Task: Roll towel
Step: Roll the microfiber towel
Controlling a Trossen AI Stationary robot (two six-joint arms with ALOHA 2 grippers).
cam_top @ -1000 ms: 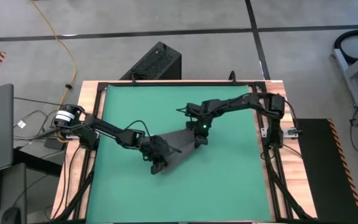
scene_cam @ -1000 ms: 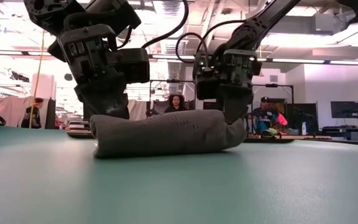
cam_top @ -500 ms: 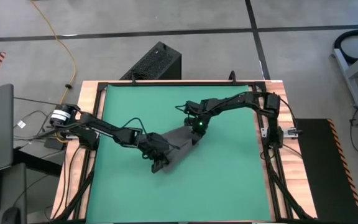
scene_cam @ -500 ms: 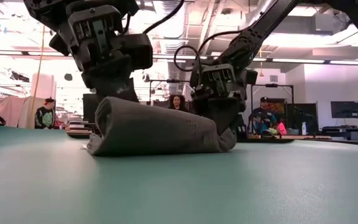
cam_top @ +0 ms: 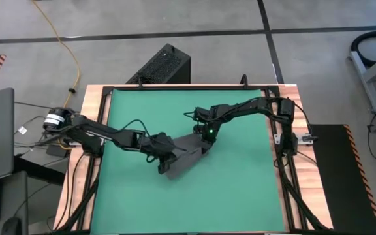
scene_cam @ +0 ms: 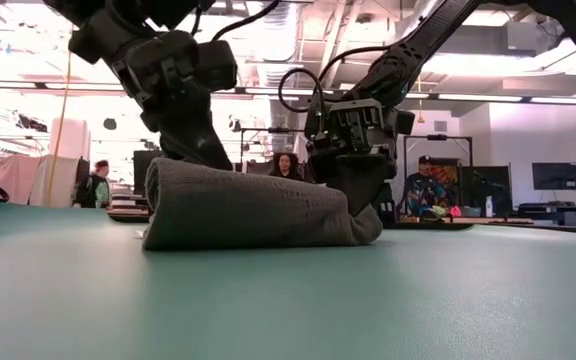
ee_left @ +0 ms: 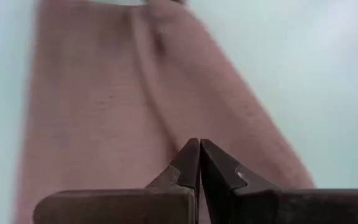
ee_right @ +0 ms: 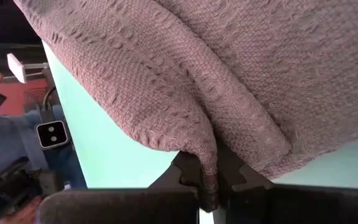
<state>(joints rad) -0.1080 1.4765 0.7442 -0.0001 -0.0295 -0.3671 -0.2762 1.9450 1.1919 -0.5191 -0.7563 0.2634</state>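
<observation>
The right end effector pinches the towel so its end stays put, while the closed left end effector moves above its roll.

A wooden table carries a green mat that covers nearly all of its top, leaving only a thin wooden border and a dark frame around the mat's edge. On the mat, near its middle, lies the towel, a dark grey cloth bunched into a thick roll (from table height it shows as a low, rounded bundle sitting flat on the mat). The rest of the mat around the towel is bare green.
</observation>
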